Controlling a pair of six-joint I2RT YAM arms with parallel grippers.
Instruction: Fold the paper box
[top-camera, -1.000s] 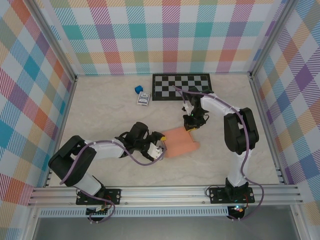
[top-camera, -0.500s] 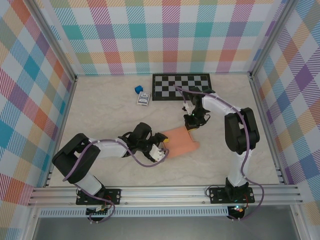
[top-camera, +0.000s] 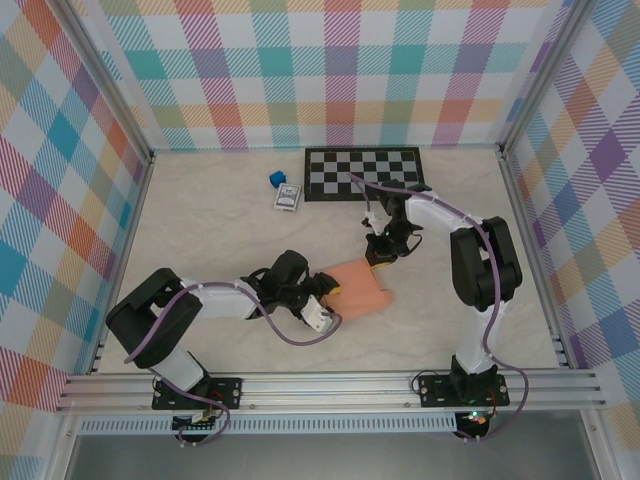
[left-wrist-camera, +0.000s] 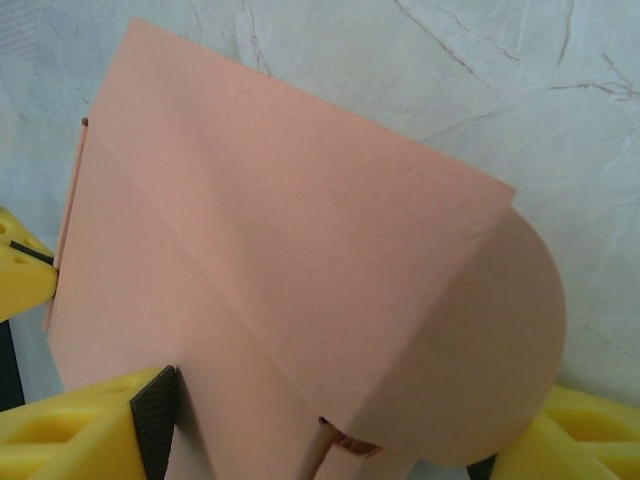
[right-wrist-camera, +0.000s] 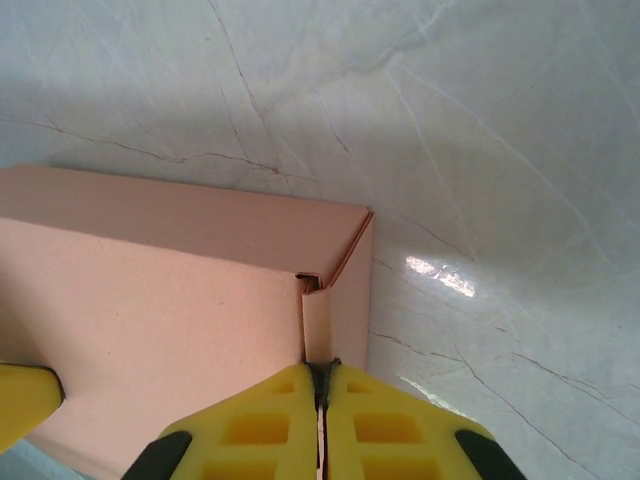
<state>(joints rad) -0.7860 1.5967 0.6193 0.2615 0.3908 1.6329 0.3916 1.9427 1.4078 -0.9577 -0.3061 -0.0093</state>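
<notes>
**foldfan:** what's the paper box (top-camera: 358, 285) looking like at this point?

**benchrat:** Plain salmon-orange card with no print on it, and it's part-way into a box shape. The left wrist cam shows one broad panel creased over another, with a rounded flap (left-wrist-camera: 510, 330) sticking out at the end. On the right wrist cam there's a squared corner with a narrow tab (right-wrist-camera: 318, 325) running down its side.

**foldfan:** which way does it point?

**benchrat:** From overhead it's fairly stubby. The long axis runs roughly 9 to 3 o'clock, with the right end tipped a bit toward 2. It lies on the table (top-camera: 200, 230) around mid-depth, at 6 o'clock from the checkerboard mat (top-camera: 363, 173).

**foldfan:** and the grippers?

**benchrat:** The left gripper (top-camera: 325, 305) is at the box's 8 o'clock end. Its jaws are spread wide with that end sitting between them and the pads right at the cardboard. Honestly I can't tell if it's squeezing or just straddling it. The right gripper (top-camera: 377, 255) is at the 1 o'clock corner, with its yellow fingers (right-wrist-camera: 270, 420) clenched together and the thin tab pinched between them.
</notes>
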